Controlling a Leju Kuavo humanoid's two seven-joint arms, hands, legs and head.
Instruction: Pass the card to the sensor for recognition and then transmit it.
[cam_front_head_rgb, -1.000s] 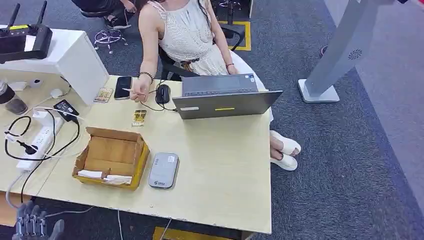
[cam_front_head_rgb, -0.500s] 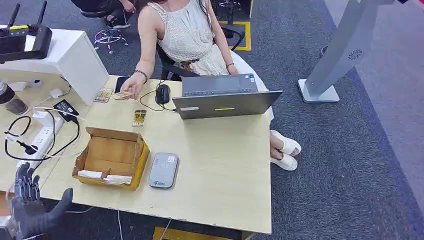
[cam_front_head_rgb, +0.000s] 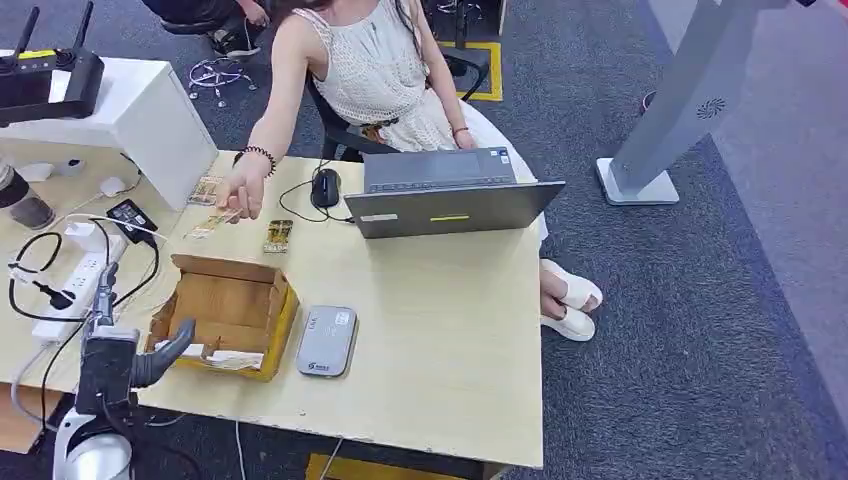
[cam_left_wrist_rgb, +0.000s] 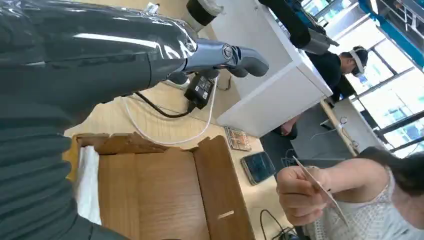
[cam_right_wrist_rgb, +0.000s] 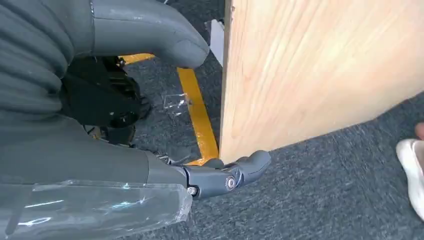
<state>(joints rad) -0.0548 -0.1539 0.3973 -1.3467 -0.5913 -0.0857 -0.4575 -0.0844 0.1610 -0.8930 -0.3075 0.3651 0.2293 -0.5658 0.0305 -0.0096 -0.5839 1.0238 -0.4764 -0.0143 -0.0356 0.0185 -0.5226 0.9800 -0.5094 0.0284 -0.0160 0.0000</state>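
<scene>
My left hand (cam_front_head_rgb: 115, 352) is raised at the near left edge of the surface (cam_front_head_rgb: 440, 330), just beside the cardboard box (cam_front_head_rgb: 222, 315), fingers spread and thumb out, holding nothing. My right hand (cam_right_wrist_rgb: 150, 150) hangs below the surface's edge with nothing in it; I cannot tell how far its fingers are curled. The card (cam_left_wrist_rgb: 320, 192) is pinched in the person's hand (cam_front_head_rgb: 240, 195), held out over the surface toward me, well apart from my fingers. I judge it light, thin, stiff and slick, so it could slide or twist out of a loose pinch. I would take it by the free end, thumb flat on one face and fingers on the other, away from the person's fingers.
</scene>
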